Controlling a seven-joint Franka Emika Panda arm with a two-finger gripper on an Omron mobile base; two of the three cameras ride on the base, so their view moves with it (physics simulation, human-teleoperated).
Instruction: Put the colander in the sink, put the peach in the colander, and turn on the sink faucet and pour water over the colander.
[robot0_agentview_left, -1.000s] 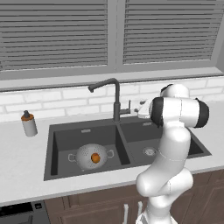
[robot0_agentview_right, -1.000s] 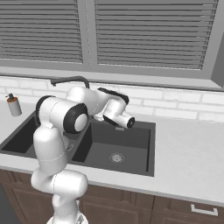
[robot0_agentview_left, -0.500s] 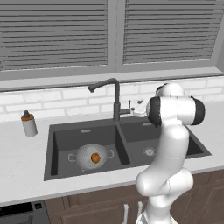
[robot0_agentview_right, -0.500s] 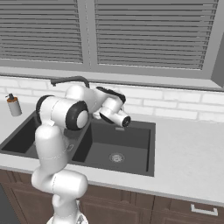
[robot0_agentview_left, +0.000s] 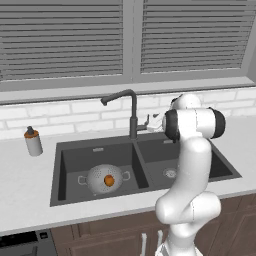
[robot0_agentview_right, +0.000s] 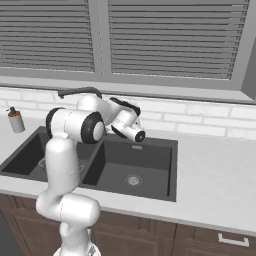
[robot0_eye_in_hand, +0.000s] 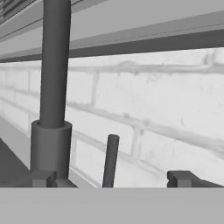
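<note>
- Judging from how things lie, two of the three steps look done: the colander (robot0_agentview_left: 105, 178) sits in the left basin of the sink (robot0_agentview_left: 95, 152), and the peach (robot0_agentview_left: 108, 180) rests inside it.
- Left to do: turning on the sink faucet (robot0_agentview_left: 131, 111) and running water over the colander. No water shows at the spout, which reaches out to the left, roughly over the left basin.
- The hand (robot0_agentview_left: 149, 122) is up just right of the faucet's upright stem, at the far edge of the sink, with its fingers spread wide and nothing between them.
- From the hand's own camera, the faucet's thick stem stands at left and a thin dark rod, probably the lever (robot0_eye_in_hand: 110, 161), rises between the two fingertips (robot0_eye_in_hand: 183, 178).
- Hard to make out: whether a finger already touches the lever; its base is cut off at the bottom of that picture.
- A grey bottle (robot0_agentview_left: 33, 141) stands on the worktop (robot0_agentview_left: 25, 180), well left of the sink.
</note>
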